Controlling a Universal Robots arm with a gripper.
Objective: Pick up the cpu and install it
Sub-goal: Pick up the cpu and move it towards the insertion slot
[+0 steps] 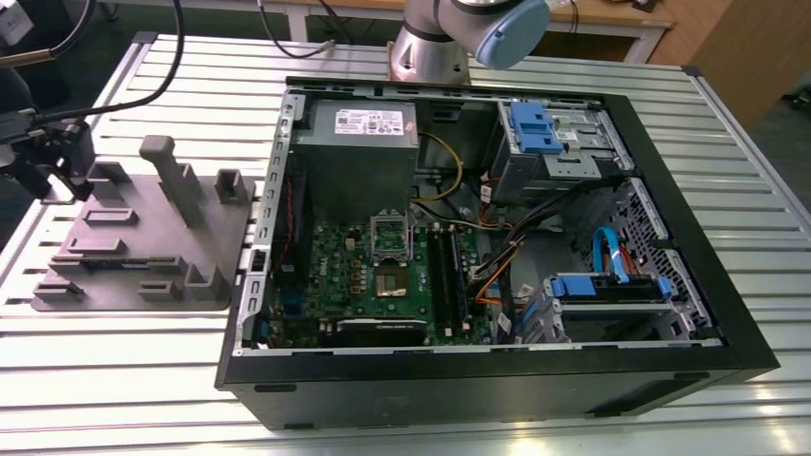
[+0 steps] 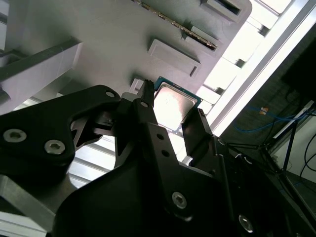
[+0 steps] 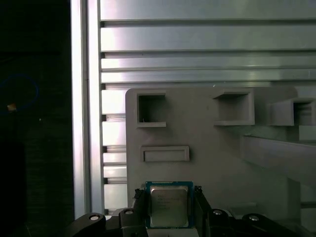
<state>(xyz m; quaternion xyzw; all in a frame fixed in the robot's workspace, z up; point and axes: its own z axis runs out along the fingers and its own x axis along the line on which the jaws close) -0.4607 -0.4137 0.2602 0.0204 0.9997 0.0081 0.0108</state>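
Hand pinches the cpu by two opposite edges, the chip lying flat between its tips, close over the grey fixture tray.

Quick tally, I'm counting one cpu and one gripper with two fingers. I'm seeing one grey fixture tray, and in the first wrist view it's showing three hollow square blocks plus one flat rectangular block. I'm also getting one open computer case, one green motherboard, one socket, one power supply, two blue drive brackets and one robot arm.
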